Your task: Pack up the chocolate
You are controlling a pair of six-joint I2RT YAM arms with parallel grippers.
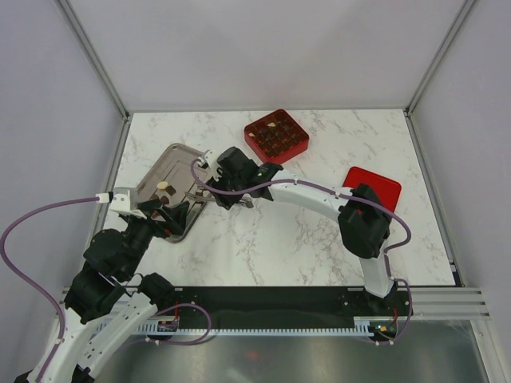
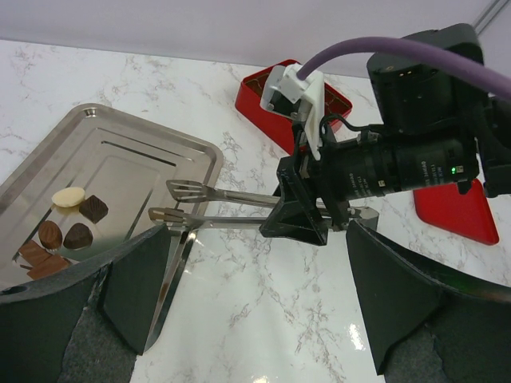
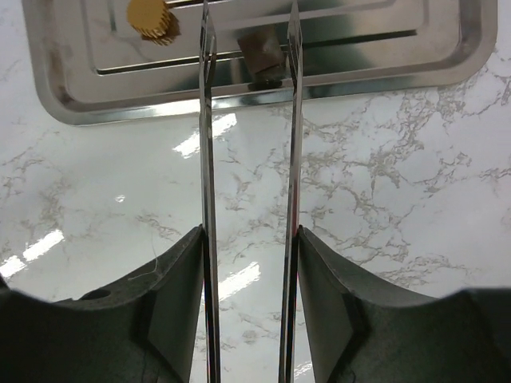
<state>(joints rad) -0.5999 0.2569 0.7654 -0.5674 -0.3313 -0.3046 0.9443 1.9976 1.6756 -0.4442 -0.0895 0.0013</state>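
Observation:
Several small chocolates, dark brown and one cream, lie on a steel tray at the table's left. My right gripper holds metal tongs, whose open tips reach over the tray's near edge. A brown piece lies on the tray between the tong arms; the tips hold nothing. A golden ribbed piece lies further left. My left gripper is open and empty, high over the marble beside the tray. The red gridded box holds several pieces.
A red lid lies at the right, partly under the right arm. The right arm spans the middle of the table toward the tray. White walls and a metal frame enclose the table.

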